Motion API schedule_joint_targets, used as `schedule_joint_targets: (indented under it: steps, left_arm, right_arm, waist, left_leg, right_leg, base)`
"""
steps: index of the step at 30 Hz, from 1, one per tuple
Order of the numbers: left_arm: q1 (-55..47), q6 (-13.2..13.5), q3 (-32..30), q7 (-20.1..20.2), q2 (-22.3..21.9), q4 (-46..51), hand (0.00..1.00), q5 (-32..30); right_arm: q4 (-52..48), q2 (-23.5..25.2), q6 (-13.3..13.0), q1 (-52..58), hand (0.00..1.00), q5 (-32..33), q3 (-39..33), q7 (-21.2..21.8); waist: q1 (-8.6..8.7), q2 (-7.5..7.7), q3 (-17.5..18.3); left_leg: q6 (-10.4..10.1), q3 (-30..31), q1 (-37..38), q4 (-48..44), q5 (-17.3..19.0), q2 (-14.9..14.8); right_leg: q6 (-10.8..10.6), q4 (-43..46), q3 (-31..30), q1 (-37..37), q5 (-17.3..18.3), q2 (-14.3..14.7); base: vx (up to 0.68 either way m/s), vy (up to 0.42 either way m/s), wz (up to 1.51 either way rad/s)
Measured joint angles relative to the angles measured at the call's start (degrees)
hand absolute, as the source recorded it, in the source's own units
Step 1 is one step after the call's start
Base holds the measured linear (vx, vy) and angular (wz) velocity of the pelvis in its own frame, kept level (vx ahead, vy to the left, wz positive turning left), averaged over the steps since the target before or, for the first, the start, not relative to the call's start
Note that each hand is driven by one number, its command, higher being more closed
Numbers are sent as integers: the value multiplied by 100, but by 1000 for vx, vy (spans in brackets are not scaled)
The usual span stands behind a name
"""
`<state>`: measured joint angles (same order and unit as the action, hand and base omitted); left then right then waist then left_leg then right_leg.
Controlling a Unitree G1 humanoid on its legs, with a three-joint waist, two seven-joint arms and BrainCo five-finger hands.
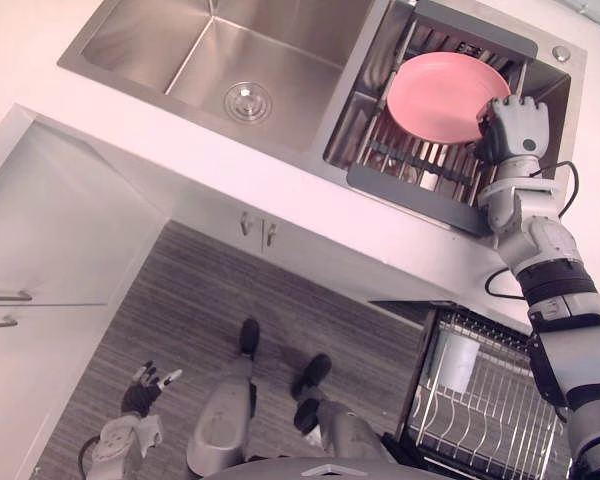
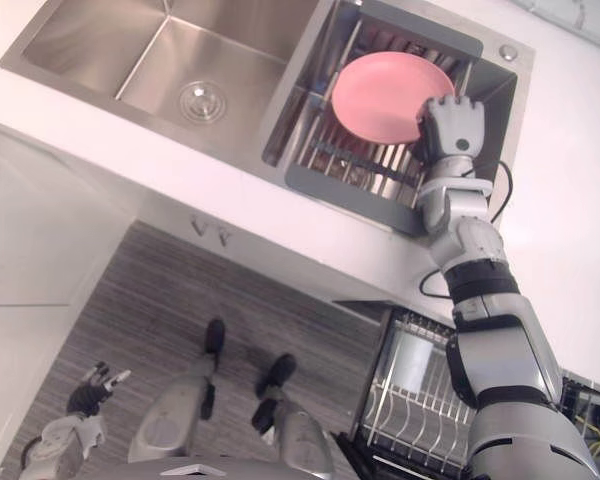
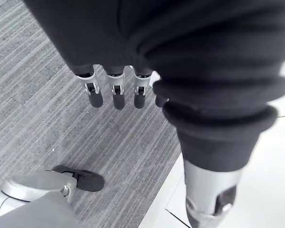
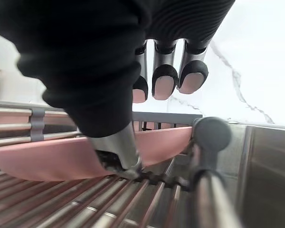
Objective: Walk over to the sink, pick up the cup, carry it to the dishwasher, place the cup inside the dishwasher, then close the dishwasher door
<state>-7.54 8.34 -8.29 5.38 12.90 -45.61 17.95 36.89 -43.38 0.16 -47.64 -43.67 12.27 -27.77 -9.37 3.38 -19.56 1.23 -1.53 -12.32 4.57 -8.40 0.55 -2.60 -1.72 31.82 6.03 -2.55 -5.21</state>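
Observation:
A pink plate [image 1: 435,95] lies in the dark-framed wire rack [image 1: 410,165] set in the sink's right basin. My right hand [image 1: 515,128] is at the plate's right edge. Its curled fingers [image 4: 164,80] reach over the rim and its thumb [image 4: 121,149] is against the plate's [image 4: 47,159] near side, with a gap still showing between fingers and plate. My left hand [image 1: 140,388] hangs low over the floor, fingers [image 3: 114,92] relaxed and holding nothing.
The sink's left basin [image 1: 170,55] holds just its drain [image 1: 248,101]. Below the white counter [image 1: 310,225], at lower right, the dishwasher's wire rack [image 1: 500,410] is pulled out with a white item [image 1: 460,362] in it. White cabinets [image 1: 40,260] stand to the left.

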Motion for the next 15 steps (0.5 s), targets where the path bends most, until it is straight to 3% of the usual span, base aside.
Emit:
schedule_joint_targets:
  steps: [7, 15]
  left_arm:
    - [-1, 78, -3, -5, -66, 4, 0, 1]
    - [0, 92, -6, -5, -75, 6, 0, 0]
  right_arm:
    - [-2, 19, -34, -44, 100, 624, -223, -238]
    - [-198, 147, -39, -192, 100, 851, -798, -422]
  waist:
    - [11, -77, -46]
    - [12, -119, -66]
  left_leg:
    - [-20, 7, 16, 4, -22, -22]
    - [-45, 19, 17, 4, -40, -53]
  right_leg:
    - [21, 1, 2, -19, -17, 23]
    - [23, -3, 2, -22, -18, 59]
  base:
    - [0, 0, 0]
    - [0, 0, 0]
